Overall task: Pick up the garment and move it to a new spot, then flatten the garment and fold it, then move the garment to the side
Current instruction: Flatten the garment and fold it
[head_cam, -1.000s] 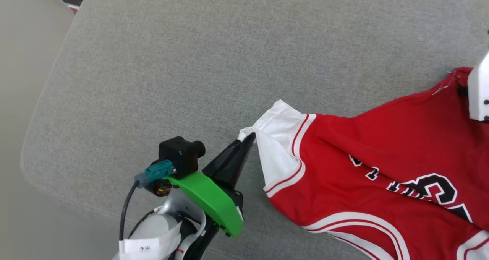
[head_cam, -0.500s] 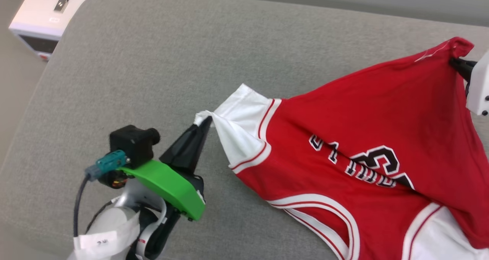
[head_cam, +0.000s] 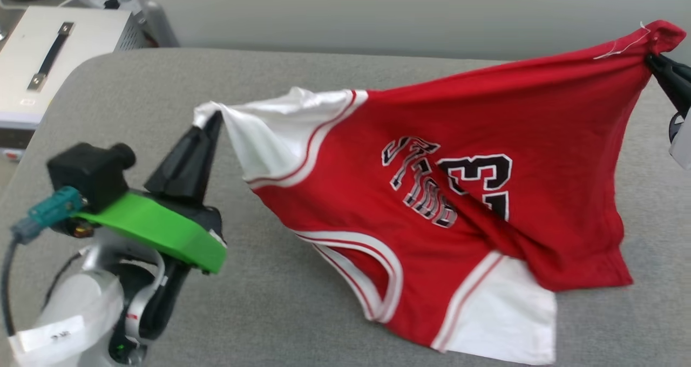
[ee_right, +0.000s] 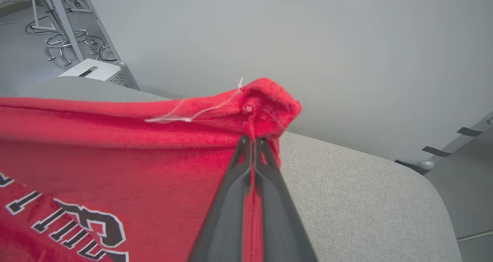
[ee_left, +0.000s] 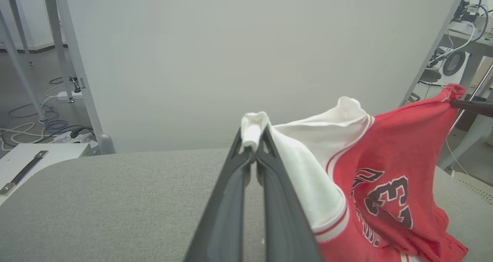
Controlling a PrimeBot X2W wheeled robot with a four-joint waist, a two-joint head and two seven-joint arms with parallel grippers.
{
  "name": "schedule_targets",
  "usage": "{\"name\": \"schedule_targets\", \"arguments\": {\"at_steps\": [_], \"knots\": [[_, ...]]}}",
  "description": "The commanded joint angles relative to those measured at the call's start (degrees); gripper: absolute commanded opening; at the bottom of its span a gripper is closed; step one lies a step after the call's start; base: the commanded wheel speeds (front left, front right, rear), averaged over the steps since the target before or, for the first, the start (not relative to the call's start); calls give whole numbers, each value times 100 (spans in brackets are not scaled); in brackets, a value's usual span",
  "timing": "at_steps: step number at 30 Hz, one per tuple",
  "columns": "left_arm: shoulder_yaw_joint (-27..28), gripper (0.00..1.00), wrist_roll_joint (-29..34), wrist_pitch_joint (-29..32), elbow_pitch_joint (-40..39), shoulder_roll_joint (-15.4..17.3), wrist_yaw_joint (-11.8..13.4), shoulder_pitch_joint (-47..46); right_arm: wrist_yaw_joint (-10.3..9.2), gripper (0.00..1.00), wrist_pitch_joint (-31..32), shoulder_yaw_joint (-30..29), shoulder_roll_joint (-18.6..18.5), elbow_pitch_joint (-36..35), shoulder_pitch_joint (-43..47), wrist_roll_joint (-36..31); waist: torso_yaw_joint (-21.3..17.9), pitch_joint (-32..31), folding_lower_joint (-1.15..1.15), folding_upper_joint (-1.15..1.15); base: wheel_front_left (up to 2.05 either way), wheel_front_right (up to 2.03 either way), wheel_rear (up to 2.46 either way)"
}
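Two grippers, one shirt strung between them. Far left, off the cushion's (head_cam: 280, 313) far left corner, sits a white box (head_cam: 59, 59) with a metal handle. Next comes the left gripper (head_cam: 210, 117), fingers pressed together on the bunched tip of a white sleeve (head_cam: 270, 124). The left wrist view backs that up, with white cloth pinched right at the fingertips (ee_left: 238, 162). From there the garment (head_cam: 432, 140) runs out to the right, its top edge pulled taut and lifted off the cushion. The black-and-white lettering (head_cam: 448, 183) faces the head camera and the red body sags in folds. Its lower part drapes onto the cushion toward the near side, where the other white sleeve (head_cam: 502, 313) lies flat. Far right, near the cushion's far right corner, the right gripper (head_cam: 656, 65) is clamped tight on a bunched red corner. A loose white thread (ee_right: 185, 115) trails from that bunch.
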Motion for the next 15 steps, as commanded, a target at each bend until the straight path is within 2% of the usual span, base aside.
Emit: {"name": "schedule_targets", "arguments": {"at_steps": [1, 11, 15], "knots": [[123, 0, 47, -49, -50, 73, 53, -173, -5, 0, -82, -94, 20, -139, 136, -14, -304, -295, 0, 0, 0, 0, 0], [737, 0, 118, -311, -484, 326, 159, -619, -5, 0, -216, -871, 222, -1222, 687, -233, -654, -555, 0, 0, 0, 0, 0], [953, 0, 15, -407, -758, 321, 193, -751, -5, 0, -176, -1230, 473, -1607, 823, -242, -755, -539, 0, 0, 0, 0, 0]]}}
